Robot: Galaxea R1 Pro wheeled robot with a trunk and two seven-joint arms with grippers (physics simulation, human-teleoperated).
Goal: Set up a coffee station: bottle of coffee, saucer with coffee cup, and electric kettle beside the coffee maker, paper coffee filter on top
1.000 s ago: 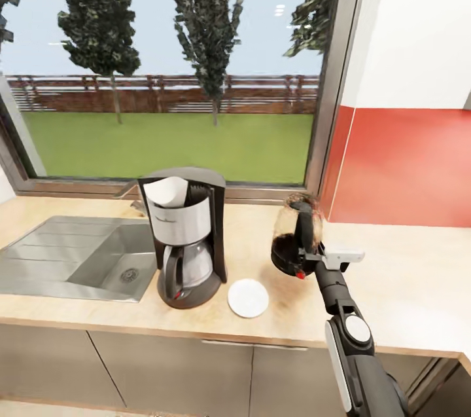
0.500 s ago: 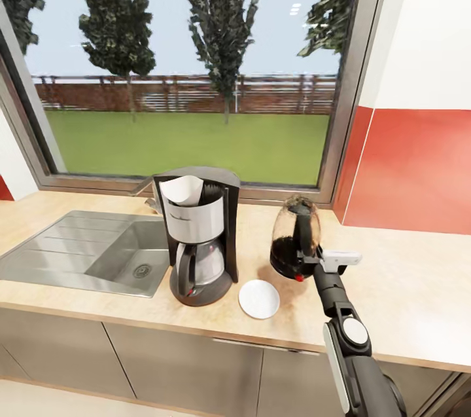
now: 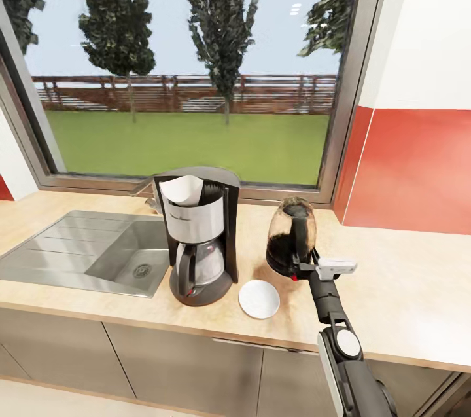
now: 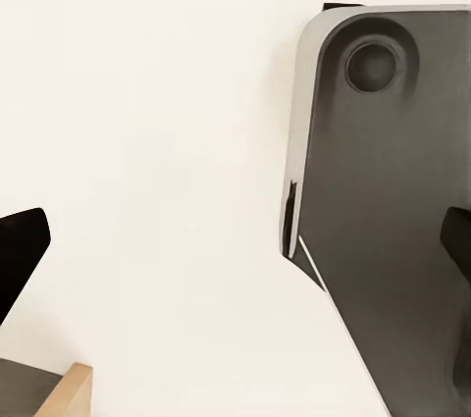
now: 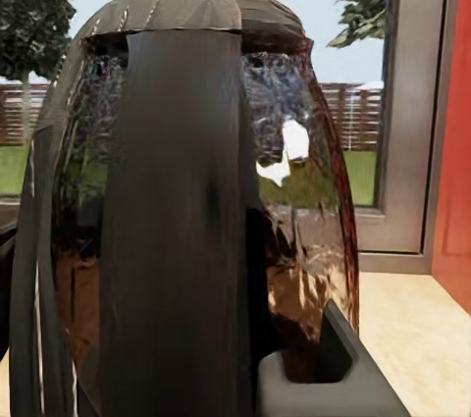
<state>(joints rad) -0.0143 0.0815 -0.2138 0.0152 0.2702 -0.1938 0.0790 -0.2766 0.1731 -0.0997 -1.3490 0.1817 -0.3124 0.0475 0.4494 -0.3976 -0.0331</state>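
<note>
The black and silver coffee maker point(image 3: 196, 240) stands on the wooden countertop point(image 3: 405, 299), right of the sink, with a white paper filter point(image 3: 181, 190) in its top. A white saucer point(image 3: 259, 298) lies by its right foot, with nothing on it. Right of the saucer, my right gripper point(image 3: 301, 266) is shut on the handle of the dark glass electric kettle point(image 3: 291, 240), which stays upright, at or just above the counter. From the right wrist, the kettle point(image 5: 196, 201) looms close, with its handle between my fingers point(image 5: 334, 368). My left gripper point(image 4: 235, 250) is open, with nothing between its fingers.
A steel sink point(image 3: 85, 253) with a drainboard takes up the counter's left part. A large window point(image 3: 190, 76) runs behind the counter, and a red and white wall point(image 3: 412, 168) sits at the right. Bare counter stretches right of the kettle. The left wrist view looks down on my dark base point(image 4: 392, 240).
The camera shifted between the first two frames, so the whole scene slid right. Since then, my right gripper has carried the kettle slightly left, toward the saucer and coffee maker.
</note>
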